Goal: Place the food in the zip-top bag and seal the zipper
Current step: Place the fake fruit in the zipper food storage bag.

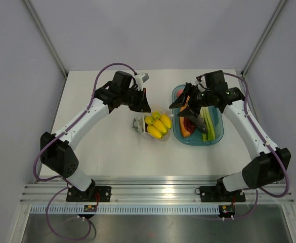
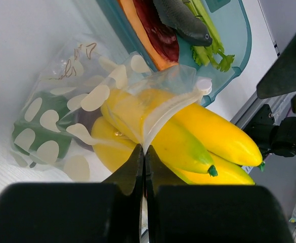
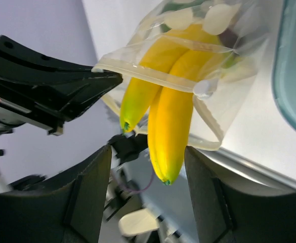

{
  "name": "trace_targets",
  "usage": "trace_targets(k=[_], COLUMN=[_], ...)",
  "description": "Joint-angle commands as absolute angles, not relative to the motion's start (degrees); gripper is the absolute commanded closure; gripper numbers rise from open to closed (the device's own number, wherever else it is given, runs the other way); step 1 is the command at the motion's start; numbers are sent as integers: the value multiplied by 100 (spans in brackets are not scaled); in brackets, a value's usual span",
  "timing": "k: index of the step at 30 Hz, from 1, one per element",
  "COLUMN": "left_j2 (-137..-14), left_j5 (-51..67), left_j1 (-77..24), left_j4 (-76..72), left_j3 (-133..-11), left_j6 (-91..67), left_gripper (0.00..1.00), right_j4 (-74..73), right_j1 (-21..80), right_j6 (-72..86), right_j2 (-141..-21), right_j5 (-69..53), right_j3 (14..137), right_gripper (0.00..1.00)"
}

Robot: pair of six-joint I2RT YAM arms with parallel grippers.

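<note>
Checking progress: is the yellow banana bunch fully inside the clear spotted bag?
Partly in: yellow banana bunch pokes past the open mouth of the clear spotted bag.

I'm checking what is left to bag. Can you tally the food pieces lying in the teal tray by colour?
In the teal tray, as the left wrist view shows it:
orange slice: 1
dark red piece: 1
dark grey-green piece: 1
green stalks: 1 bunch
Total: 4
</note>
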State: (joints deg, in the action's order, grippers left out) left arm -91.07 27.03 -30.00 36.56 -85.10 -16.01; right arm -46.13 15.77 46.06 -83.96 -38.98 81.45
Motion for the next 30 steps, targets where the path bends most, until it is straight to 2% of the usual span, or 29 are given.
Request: trace_targets(k=[1, 4, 8, 12, 24, 30], left_j2=[-8895, -8912, -8921, -8921, -8895, -8842], left_j5=[2760, 2707, 2663, 2654, 2602, 2514], left_j1=[-3015, -3006, -3006, -3015, -3015, -3006], left_j4=[3472, 3524, 3551, 3560, 3577, 3656], left_j3=[-8543, -8561, -8543, -8508, -8508, -8534], left_j6=[-1758, -1819, -1828, -1837, -1863, -1828], left_gripper=[100, 100, 100, 100, 100, 100], right_j4=[-5290, -5274, -4695, -4290, -3437, -2840], right_j1=[2029, 2364, 2548, 2601, 2874, 2874], right_j6=[3710, 3691, 4182, 4543, 4746, 5115], right_j2=[-7727, -7350, -6847, -6505, -7216, -6656], right_j5=[-2152, -1513, -1266, -1072, -1310, -1151], right_j3=[8482, 7904, 6595, 5925, 5757, 5336], right_gripper=[34, 34, 35, 37, 37, 43])
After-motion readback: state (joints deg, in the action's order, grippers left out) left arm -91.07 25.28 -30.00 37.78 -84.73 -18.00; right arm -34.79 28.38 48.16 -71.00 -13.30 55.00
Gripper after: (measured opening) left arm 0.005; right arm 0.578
